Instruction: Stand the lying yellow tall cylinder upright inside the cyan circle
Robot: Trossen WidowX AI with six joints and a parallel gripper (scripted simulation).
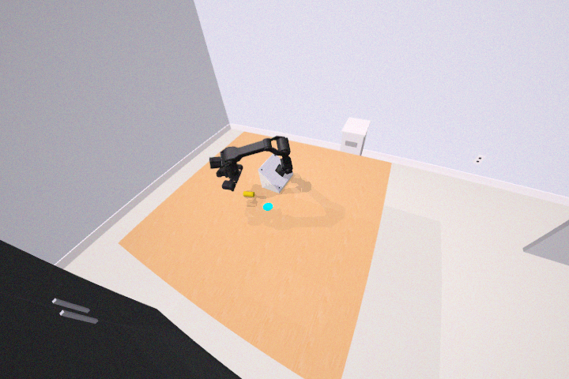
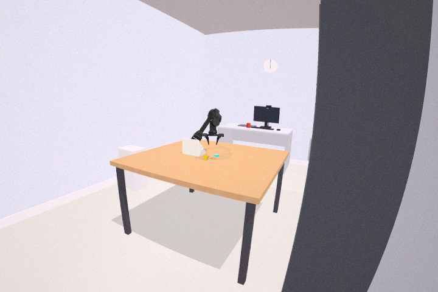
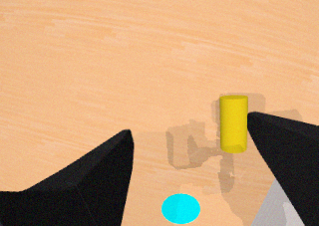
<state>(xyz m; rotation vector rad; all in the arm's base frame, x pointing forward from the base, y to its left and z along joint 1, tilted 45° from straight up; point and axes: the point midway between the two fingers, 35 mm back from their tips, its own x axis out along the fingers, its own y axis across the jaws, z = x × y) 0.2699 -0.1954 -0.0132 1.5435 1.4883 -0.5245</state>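
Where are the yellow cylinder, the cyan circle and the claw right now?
Yellow cylinder (image 1: 248,193) (image 2: 205,157) (image 3: 233,123): top, exterior and wrist views, middle of its side.
Cyan circle (image 1: 268,207) (image 2: 216,156) (image 3: 180,208): same three views, its centre.
Claw (image 2: 212,143): exterior view, midway between its fingertips.
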